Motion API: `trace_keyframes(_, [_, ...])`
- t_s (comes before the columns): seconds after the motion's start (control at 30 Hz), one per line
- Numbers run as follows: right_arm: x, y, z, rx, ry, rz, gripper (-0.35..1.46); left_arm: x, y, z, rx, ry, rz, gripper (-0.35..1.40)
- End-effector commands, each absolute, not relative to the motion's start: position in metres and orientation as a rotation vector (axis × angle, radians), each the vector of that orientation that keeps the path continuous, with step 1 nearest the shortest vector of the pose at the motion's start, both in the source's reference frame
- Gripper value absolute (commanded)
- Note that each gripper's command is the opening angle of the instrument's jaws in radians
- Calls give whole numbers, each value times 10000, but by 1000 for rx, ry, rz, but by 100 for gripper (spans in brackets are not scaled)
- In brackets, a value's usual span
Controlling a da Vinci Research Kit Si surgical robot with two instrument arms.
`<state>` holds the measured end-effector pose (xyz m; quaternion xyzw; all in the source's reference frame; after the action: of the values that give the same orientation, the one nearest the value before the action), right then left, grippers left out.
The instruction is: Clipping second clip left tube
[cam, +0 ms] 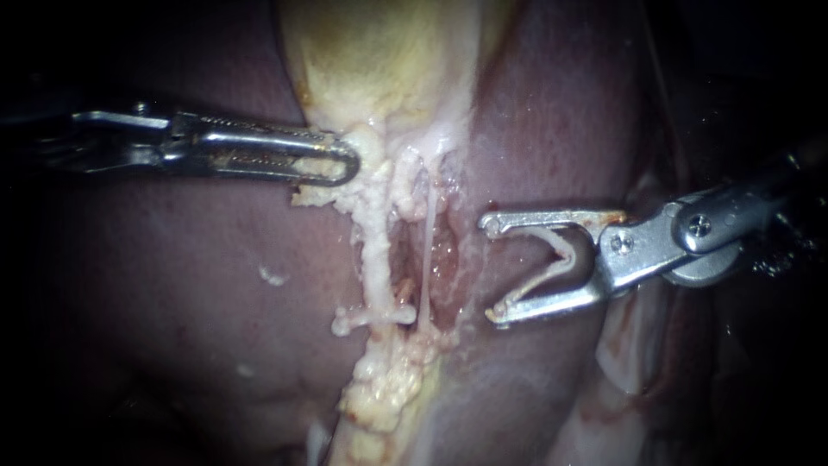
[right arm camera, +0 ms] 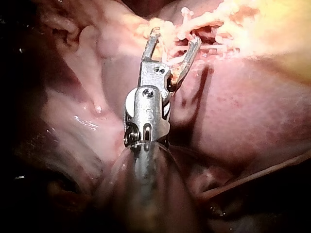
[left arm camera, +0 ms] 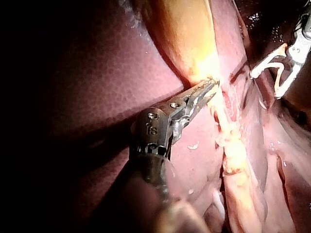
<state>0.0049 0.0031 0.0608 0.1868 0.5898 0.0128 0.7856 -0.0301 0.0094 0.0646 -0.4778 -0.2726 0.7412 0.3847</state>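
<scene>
Liver point(cam: 172, 285) spreads dark red on both sides. Over it the left instrument point(cam: 348, 164) enters level from the left. Its hand is closed: the jaws lie together and pinch pale tissue point(cam: 332, 197) at their tip, where the yellow gallbladder point(cam: 379, 60) narrows. In the left wrist view this hand meets the gallbladder's lower edge, with liver under the shaft.

Just past that hand's tip, the left tube point(cam: 377, 259) runs away from the gallbladder, thick and lumpy. Farther along it from the hand, a placed clip point(cam: 373, 319) crosses it as a short white bar, both ends sticking out. A thin tube point(cam: 427, 250) runs beside the left tube, on the side toward the right instrument point(cam: 493, 269).

That instrument's shaft enters from the right. Its hand stands wide: the jaws are spread far apart and hold a loaded clip point(cam: 552, 274), a pale V with one leg against each jaw. Both tubes lie ahead of the jaw tips. The thin tube is near this hand but apart from it, and the left tube lies beyond. In the right wrist view the spread jaws reach up to the lumpy pale tissue; I cannot tell whether they touch it.
</scene>
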Motion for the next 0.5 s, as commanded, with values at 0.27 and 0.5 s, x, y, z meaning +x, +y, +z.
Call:
trace_keyframes(0.27, [49,31,608,403,1272,28,50,-273,110,618,-1198,-735,1860,-35])
trace_keyframes(0.5, [49,31,608,406,1271,33,50,-242,126,582,-1208,-746,1821,-35])
